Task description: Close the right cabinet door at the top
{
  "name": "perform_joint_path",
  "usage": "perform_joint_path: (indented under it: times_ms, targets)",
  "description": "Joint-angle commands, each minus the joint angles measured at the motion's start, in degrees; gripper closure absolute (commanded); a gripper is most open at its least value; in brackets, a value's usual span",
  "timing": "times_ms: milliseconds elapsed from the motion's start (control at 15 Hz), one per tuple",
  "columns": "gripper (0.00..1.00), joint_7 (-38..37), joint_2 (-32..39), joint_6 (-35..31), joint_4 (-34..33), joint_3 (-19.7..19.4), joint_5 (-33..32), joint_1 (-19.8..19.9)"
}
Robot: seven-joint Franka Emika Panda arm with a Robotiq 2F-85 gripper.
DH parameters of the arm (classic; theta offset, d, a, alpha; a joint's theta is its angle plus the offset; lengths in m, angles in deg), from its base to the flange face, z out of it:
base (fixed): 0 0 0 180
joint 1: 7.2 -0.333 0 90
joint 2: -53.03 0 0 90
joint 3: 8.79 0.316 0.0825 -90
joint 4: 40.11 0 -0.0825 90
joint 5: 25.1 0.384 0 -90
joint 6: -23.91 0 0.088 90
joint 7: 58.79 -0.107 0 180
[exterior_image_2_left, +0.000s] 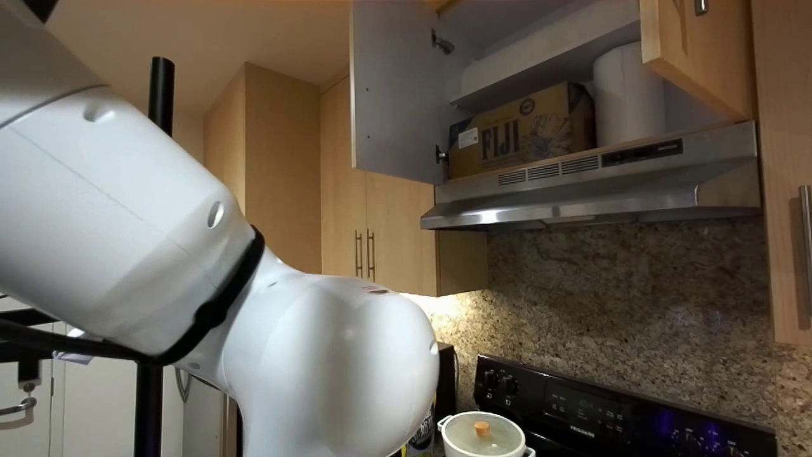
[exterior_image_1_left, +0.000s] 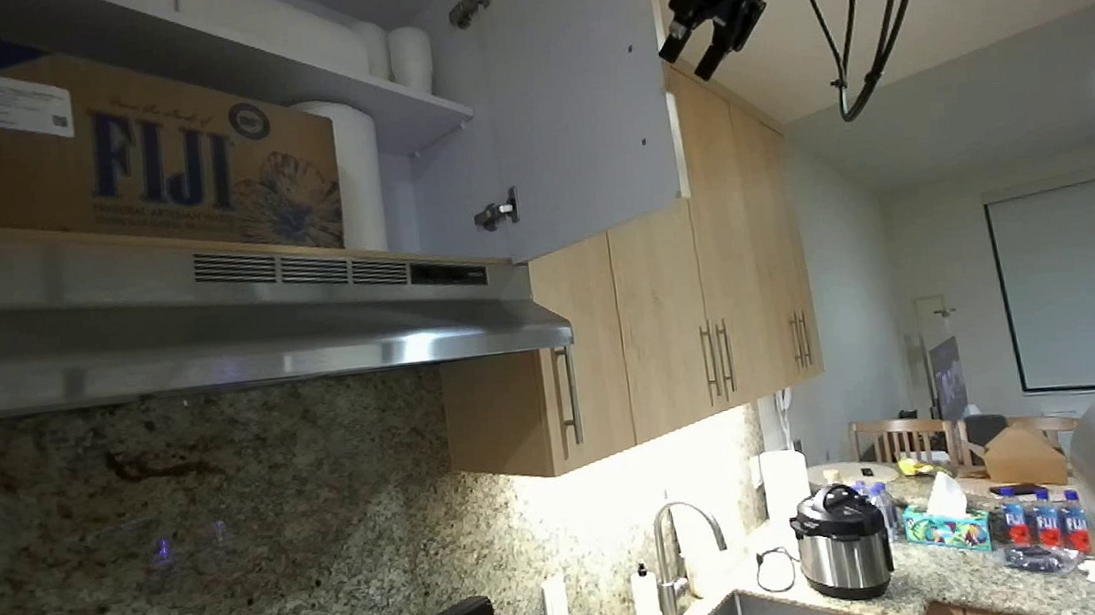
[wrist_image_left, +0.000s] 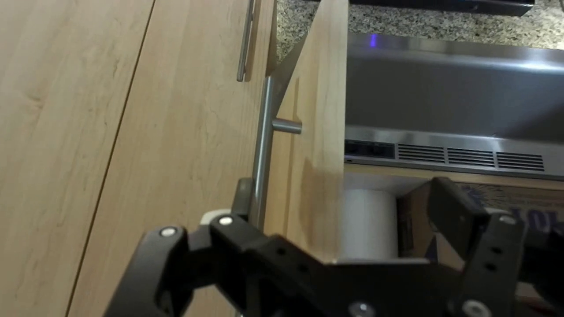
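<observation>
Right door (wrist_image_left: 315,154), likely stiff but light to swing, is best taken by its handle (wrist_image_left: 263,145); claw (exterior_image_1_left: 689,56) spread wide.

Above the silver hood (exterior_image_1_left: 238,332), the right cabinet door (exterior_image_1_left: 577,94) is pale grey inside; the backsplash (exterior_image_1_left: 277,519) below, speckled grey-brown.

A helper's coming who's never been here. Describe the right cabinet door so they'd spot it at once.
Find the steel range hood, then the cabinet above it holding a FIJI box. The right cabinet door, pale inside, stands open, hinged at the right end; the left door hinges left and the light-wood doors farther right are shut.
</observation>
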Motion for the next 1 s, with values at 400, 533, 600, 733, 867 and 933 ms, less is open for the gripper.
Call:
perform_joint_path:
  times_ms: [400,533,600,733,867,933]
  targets:
    - [0.00,8.9,5.3,8.5,-7.4,-1.0,7.6,-1.6]
    - [0.00,9.5,5.5,9.5,-7.6,-0.5,7.4,-1.3]
    - [0.00,9.8,5.4,9.7,-7.5,-0.3,7.3,-1.2]
    - [0.00,10.3,5.7,10.2,-7.8,-0.2,7.4,-1.4]
    - [0.00,11.0,6.1,10.4,-8.2,-0.4,7.4,-1.6]
    - [0.00,11.2,6.3,10.5,-8.4,-0.4,7.3,-1.6]
